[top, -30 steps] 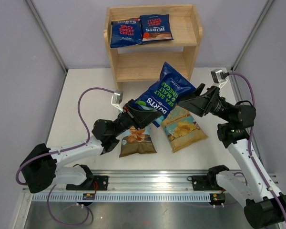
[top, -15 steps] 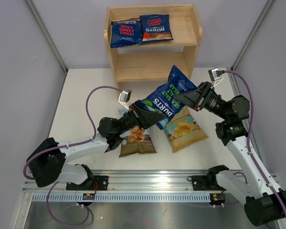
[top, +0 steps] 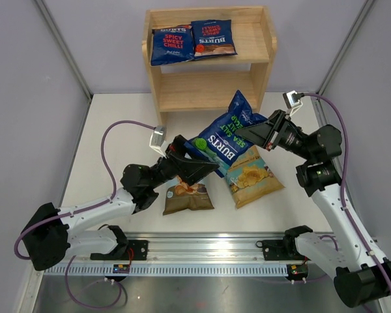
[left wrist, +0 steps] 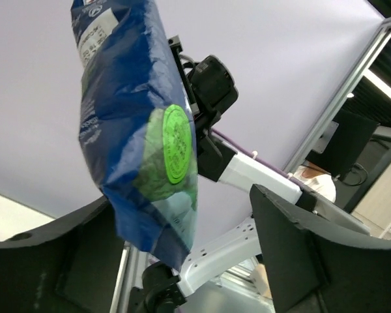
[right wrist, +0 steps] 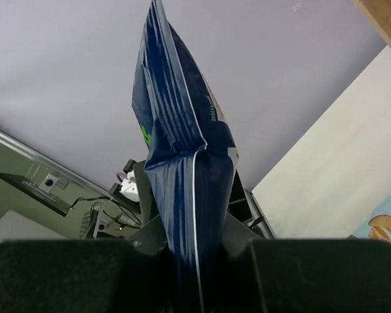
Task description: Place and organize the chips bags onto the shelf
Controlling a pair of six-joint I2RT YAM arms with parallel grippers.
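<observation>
1. My right gripper (top: 246,135) is clamped on the green-marked bag (top: 223,134), which hangs above the table (top: 117,124) in front of the shelf (top: 266,52).
2. My left gripper (top: 202,156) has its fingers apart, either side of the bag's lower end.

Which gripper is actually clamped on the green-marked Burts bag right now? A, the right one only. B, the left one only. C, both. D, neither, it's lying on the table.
A: in its wrist view the right gripper is pressed shut on the edge of the green-marked Burts bag, while the left gripper stands wide open with the bag's corner hanging free between its fingers.
</observation>
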